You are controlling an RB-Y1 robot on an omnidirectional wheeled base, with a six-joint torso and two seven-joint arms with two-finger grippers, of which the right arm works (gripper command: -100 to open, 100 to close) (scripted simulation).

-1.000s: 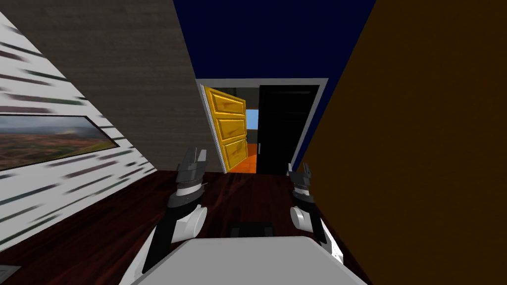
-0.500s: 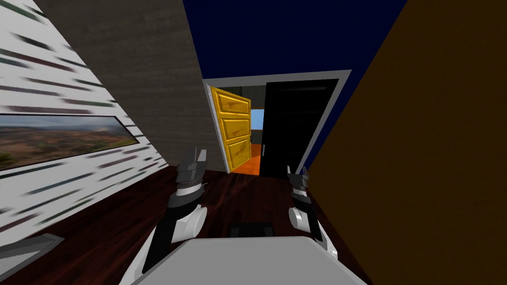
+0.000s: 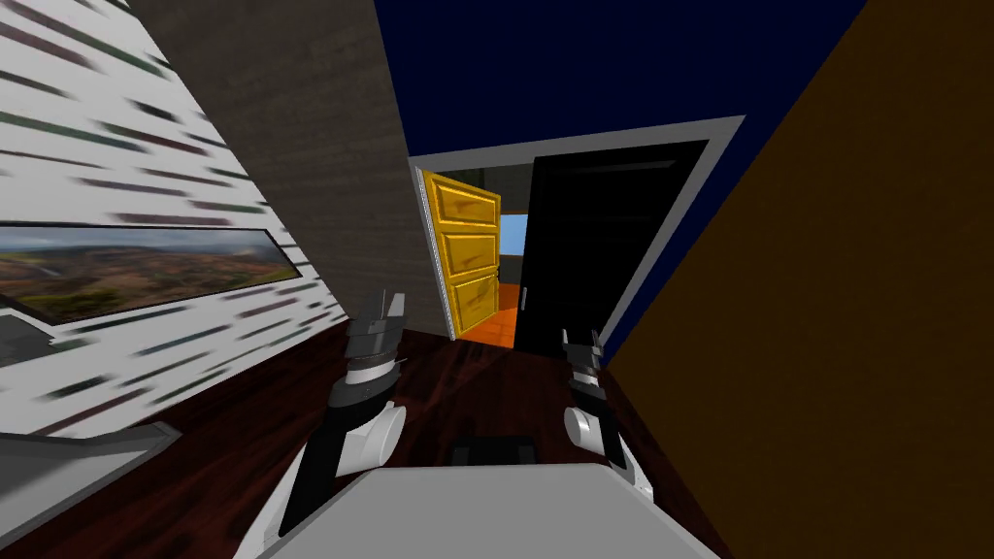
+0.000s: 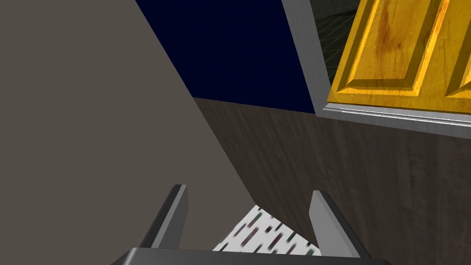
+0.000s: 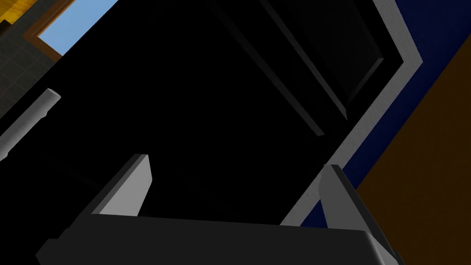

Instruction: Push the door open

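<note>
1. The black door (image 3: 602, 243) is standing in the white frame (image 3: 723, 131) at the corridor's end, covering the right part of the opening. A grey bar handle (image 3: 525, 299) is sitting by its free edge.
2. The right gripper (image 3: 582, 342) is facing the black door's panel, with its fingers spread wide and holding nothing.
3. The left gripper (image 3: 385, 301) is hovering above the dark wooden floor (image 3: 466, 388). Its fingers are likewise parted and empty, and it is aiming at the grey-brown wall (image 3: 320, 175) beside the frame.
4. A yellow panelled door (image 3: 469, 257) is hanging swung open at the left of the opening.
</note>
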